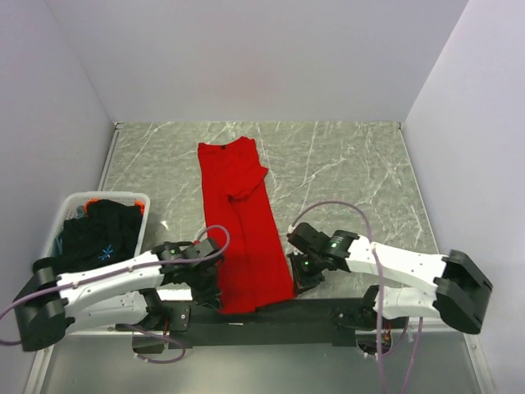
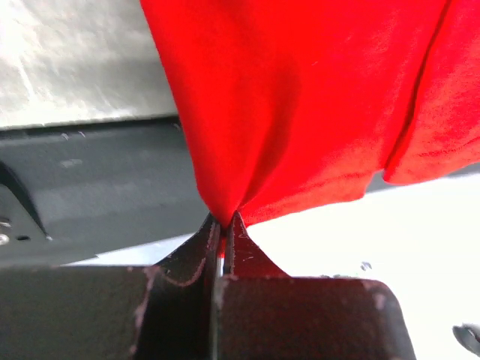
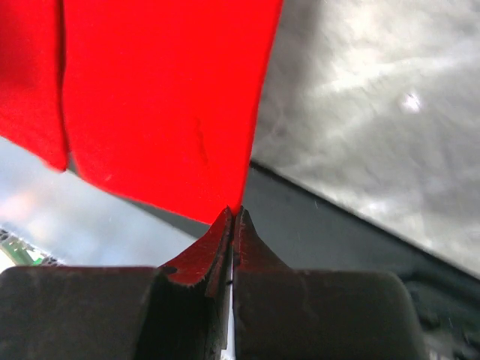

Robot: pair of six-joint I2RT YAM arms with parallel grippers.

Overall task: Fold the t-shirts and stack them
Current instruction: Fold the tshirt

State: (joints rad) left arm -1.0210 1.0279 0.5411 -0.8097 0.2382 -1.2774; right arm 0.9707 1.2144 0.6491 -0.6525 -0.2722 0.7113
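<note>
Grip: left claw (image 2: 223, 223) and right claw (image 3: 234, 217) both pinching shut on red shirt (image 1: 244, 234) near corners; tip-only bite probably risking cloth slipping, fold skewing

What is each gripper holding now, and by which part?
Both hold the red t-shirt: left gripper at its near left corner, right gripper at its near right corner.

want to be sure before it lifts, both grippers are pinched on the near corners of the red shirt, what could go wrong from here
1. The right gripper pinches only the very corner tip of the plain red cloth t-shirt, so the cloth may slip out on lifting.
2. The left gripper gathers the cloth into a pucker. It might hold only some of the folded layers, and the fold could come out skewed.
</note>
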